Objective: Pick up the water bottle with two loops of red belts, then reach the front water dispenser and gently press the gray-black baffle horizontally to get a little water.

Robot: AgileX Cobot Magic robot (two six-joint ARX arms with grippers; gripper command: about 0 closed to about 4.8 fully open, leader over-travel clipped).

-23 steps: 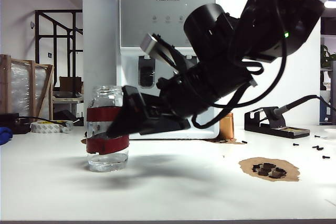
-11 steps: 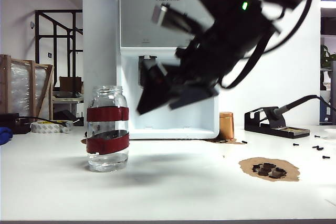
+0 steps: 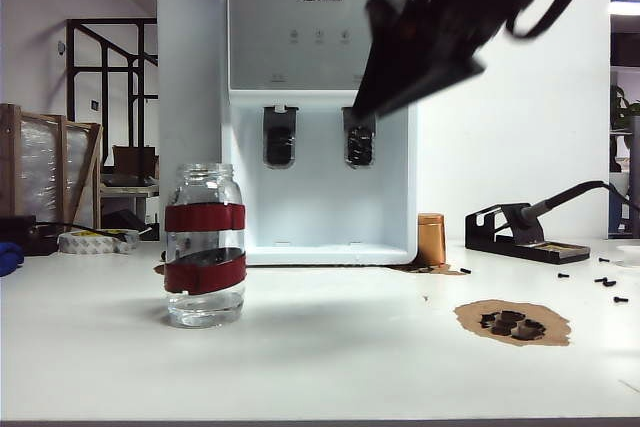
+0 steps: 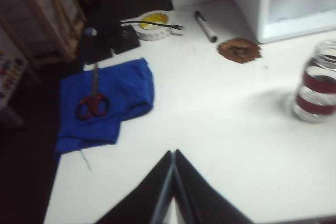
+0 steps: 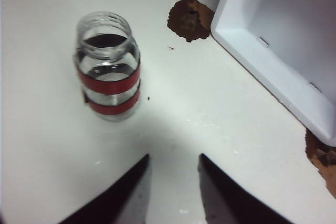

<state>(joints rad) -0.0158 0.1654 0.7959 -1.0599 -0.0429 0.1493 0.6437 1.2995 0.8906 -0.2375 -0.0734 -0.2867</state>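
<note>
The water bottle (image 3: 205, 245), a clear glass jar with two dark-red bands, stands upright on the white table, left of the water dispenser (image 3: 318, 47). Nothing holds it. My right gripper (image 3: 365, 107) hangs high in the air in front of the dispenser's upper right. It partly covers the top of the gray-black baffle (image 3: 359, 145). In the right wrist view the right gripper (image 5: 174, 157) is open and empty, well above the bottle (image 5: 107, 66). My left gripper (image 4: 173, 153) is shut on nothing over bare table. The bottle (image 4: 316, 85) is far off to its side.
A copper cylinder (image 3: 431, 239), a soldering-iron stand (image 3: 525, 227) and a brown patch with dark pieces (image 3: 513, 322) lie right of the dispenser. On the left side are a tape roll (image 4: 155, 24), a marker (image 4: 205, 26), and a blue cloth (image 4: 121, 85) with red scissors (image 4: 92, 103).
My right gripper has let go of the bottle and risen up and to the right, away from it. The bottle stays standing on the table.
</note>
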